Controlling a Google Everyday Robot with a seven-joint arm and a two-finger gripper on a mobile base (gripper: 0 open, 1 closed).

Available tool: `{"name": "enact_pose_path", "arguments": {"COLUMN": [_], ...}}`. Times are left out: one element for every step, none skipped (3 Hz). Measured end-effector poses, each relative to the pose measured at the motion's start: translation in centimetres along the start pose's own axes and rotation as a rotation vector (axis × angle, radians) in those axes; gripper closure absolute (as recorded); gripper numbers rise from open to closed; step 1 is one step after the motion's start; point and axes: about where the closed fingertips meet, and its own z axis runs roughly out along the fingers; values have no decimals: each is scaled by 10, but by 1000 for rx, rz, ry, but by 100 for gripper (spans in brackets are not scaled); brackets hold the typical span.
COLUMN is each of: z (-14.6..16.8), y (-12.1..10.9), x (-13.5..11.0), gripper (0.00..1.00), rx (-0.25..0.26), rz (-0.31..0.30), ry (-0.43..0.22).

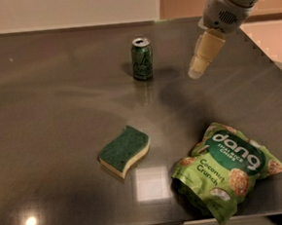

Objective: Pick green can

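Sponge (124, 150), green top over yellow base, lying flat at lower centre of frame on dark glossy table (48, 117). Light green chip bag (228, 168) lying at lower right, print facing up. Sponge and bag sitting apart, bare surface showing between. Light glare (149, 184) reflecting off table just below sponge. Pale wall (64, 8) running along top edge.

The dark grey surface (58, 116) is glossy, mirroring the small green metal can (142, 60). Right of the can hangs the matt cream end effector (196, 72); the green sponge (124, 150) looks rough, the chip bag (228, 168) shiny plastic.
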Motion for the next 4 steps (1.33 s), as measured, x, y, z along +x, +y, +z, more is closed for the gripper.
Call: {"name": "enact_pose_path", "arguments": {"z": [27, 51, 70, 88], "y": [-29, -46, -50, -50], "x": [-28, -55, -79, -102], "gripper": [0, 0, 0, 0], "rx": [1, -10, -28, -41], "rz": [52, 89, 109, 122], "ry": [-48, -89, -127, -168]}}
